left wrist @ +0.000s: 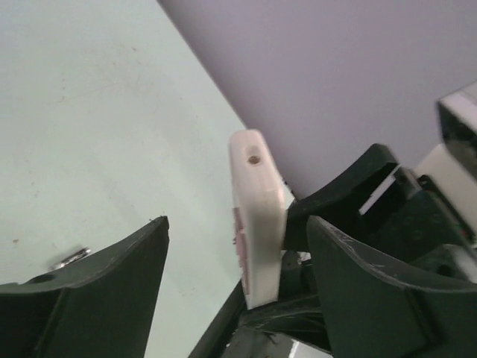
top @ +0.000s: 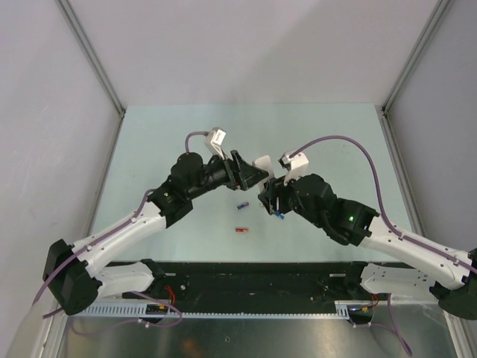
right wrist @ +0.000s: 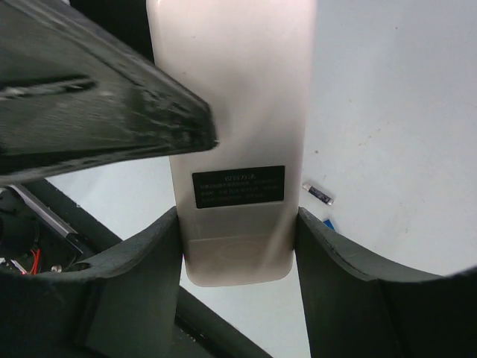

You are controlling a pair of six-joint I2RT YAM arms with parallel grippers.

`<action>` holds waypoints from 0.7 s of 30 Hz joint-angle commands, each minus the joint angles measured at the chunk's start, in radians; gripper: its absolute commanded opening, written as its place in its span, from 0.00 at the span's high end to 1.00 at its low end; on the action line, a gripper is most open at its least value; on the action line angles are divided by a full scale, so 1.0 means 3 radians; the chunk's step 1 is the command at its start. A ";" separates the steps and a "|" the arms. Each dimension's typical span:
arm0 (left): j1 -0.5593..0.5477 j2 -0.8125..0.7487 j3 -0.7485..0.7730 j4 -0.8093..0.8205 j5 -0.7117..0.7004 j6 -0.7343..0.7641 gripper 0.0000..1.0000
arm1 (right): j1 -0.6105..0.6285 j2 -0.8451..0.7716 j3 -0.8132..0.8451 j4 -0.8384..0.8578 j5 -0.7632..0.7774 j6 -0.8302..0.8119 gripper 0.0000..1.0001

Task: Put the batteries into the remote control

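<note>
Setting: robot lab cell.
Pale green table point(top: 186, 127), plain grey panels point(top: 253, 45) on aluminium posts point(top: 91, 60), slotted cable duct point(top: 112, 307) along near edge.

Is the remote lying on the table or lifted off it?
Lifted: the right gripper clamps the slim white plastic remote control by its sides, clear of the pale green table.

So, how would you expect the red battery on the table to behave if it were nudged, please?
The red battery is a slim cylinder lying on its side on the smooth table, so it would probably roll. It looks rigid and tiny, so likely light but fiddly to pinch.
</note>
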 commanded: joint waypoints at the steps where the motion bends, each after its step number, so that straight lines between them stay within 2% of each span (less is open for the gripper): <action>1: -0.0075 0.0078 0.0042 0.0094 -0.0153 0.0006 0.25 | 0.0023 -0.0032 0.0169 0.0250 0.0102 0.0023 0.65; 8: -0.0142 0.0267 0.0067 0.0253 -0.0077 -0.0061 0.37 | 0.0033 -0.0006 0.0169 0.0301 0.0056 0.0049 0.65; 16: -0.0147 0.0288 0.0067 0.0360 -0.0153 -0.0076 0.44 | 0.0043 0.0014 0.0169 0.0275 0.0036 0.0074 0.65; 18: -0.0147 0.0278 0.0067 0.0370 -0.0184 -0.0061 0.49 | 0.0048 0.0019 0.0169 0.0275 0.0036 0.0090 0.65; 21: -0.0147 0.0293 0.0088 0.0381 -0.0164 -0.0051 0.62 | 0.0048 0.0004 0.0169 0.0265 0.0041 0.0095 0.65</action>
